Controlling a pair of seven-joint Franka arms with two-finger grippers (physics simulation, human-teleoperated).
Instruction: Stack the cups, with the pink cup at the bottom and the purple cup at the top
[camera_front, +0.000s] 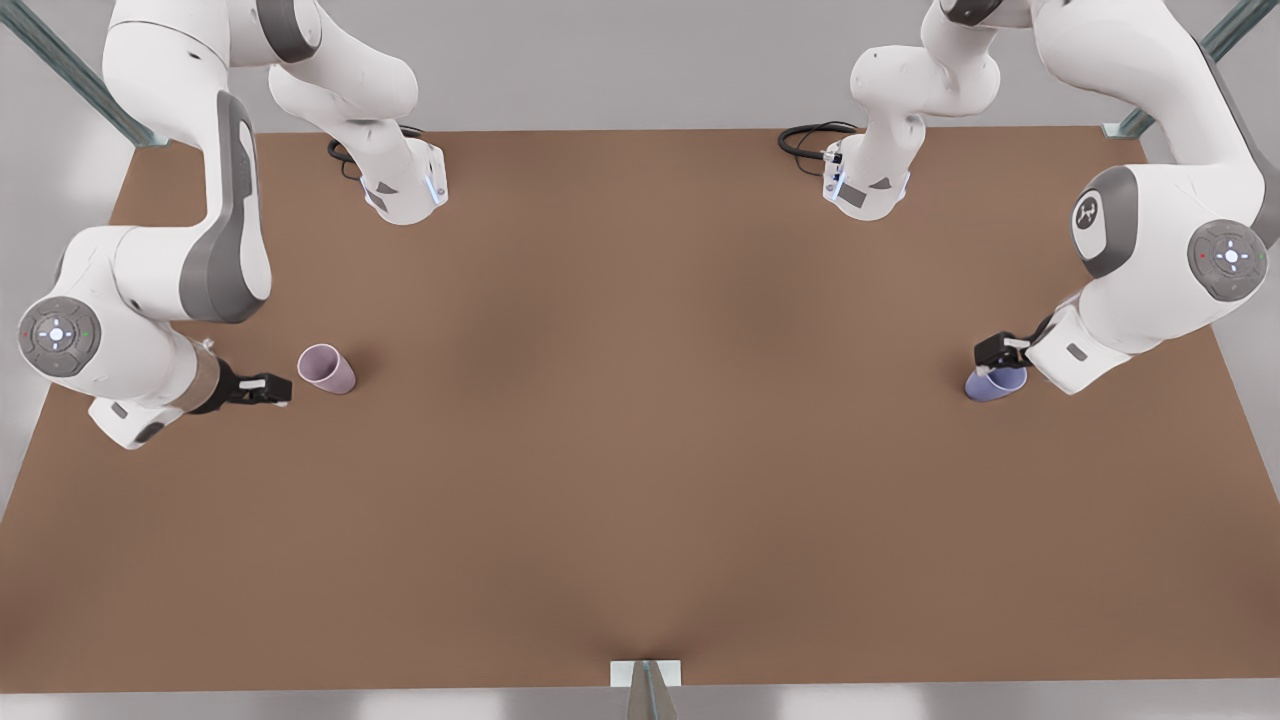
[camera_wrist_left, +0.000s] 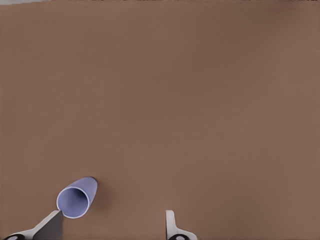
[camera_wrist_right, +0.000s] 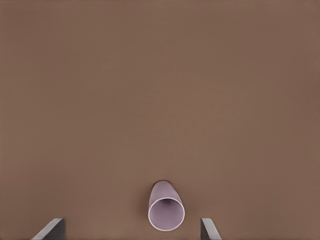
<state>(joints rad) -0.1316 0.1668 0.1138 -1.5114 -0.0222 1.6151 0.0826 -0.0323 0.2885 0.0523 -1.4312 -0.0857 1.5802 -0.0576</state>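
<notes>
On the front view's left, the right tool (camera_front: 280, 389) hovers low over the brown desk (camera_front: 640, 450), just beside the pink cup (camera_front: 326, 368) but apart from it. From its own wrist camera the fingers (camera_wrist_right: 52, 229) stand wide apart with the cup's mouth between them but nearer the right-hand one, and they hold nothing. The pink cup stands upright, pale and matte, narrowing to its base.

Far across the desk, on the front view's right, the left tool (camera_front: 1003, 357) hangs right over the purple cup (camera_front: 994, 383). Its fingers (camera_wrist_left: 50, 226) are also spread and empty, one of them close to the rim. That cup sits off to one side of the gap, not in the middle.

The step in hand looks like reaching for each cup. To do it well, the left tool should probably shift sideways until the purple cup is centred, then close on the wall below the rim
</notes>
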